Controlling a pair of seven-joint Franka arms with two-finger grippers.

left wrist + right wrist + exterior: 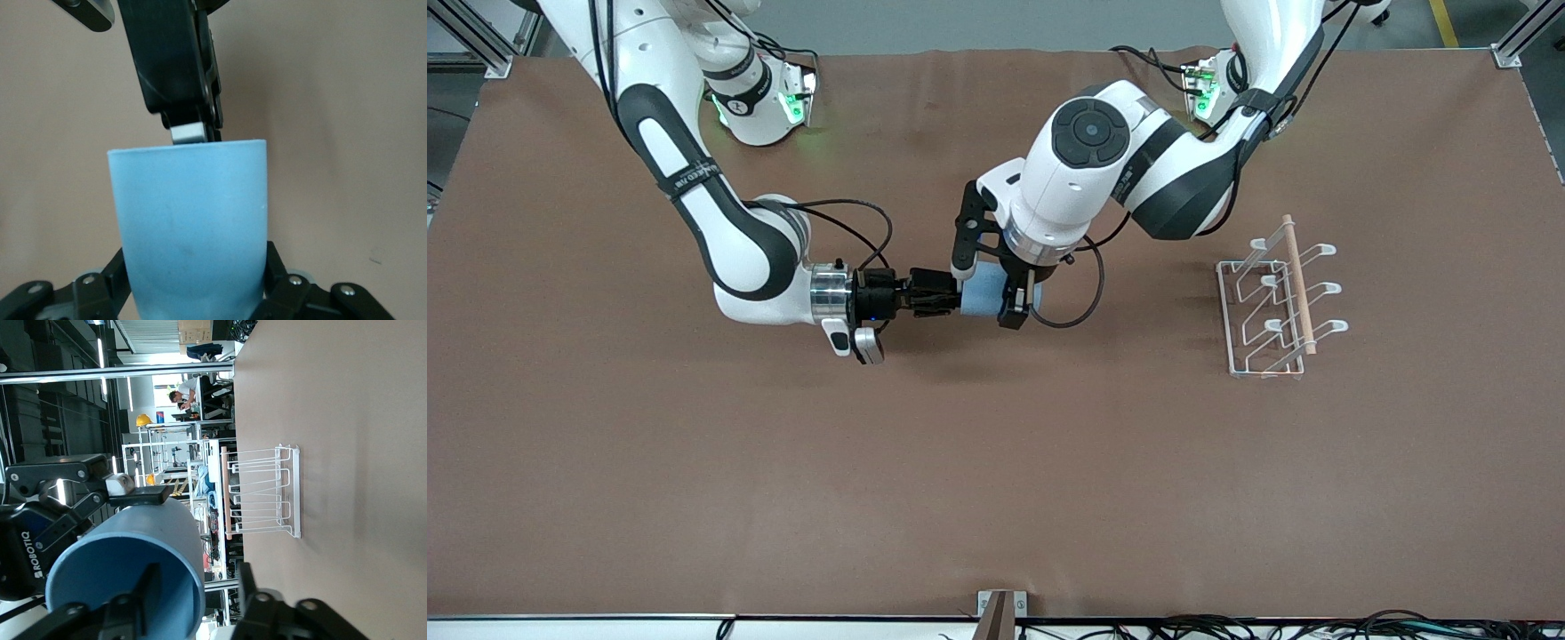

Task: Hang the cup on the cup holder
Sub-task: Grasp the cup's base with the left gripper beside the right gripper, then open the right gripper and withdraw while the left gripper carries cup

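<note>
While your left end effector clamps the cup mid-counter, ease the right end effector clear at nine o'clock; its fingers straddle the rim, loosened. Then carry the cup to the rack at three o'clock.

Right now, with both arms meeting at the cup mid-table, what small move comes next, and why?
Probably back the right gripper straight off the small light-blue tumbler. Its jaws look parted at the rim, while the left gripper is shut on the body. That frees the left arm to carry it toward the white wire rack.
</note>
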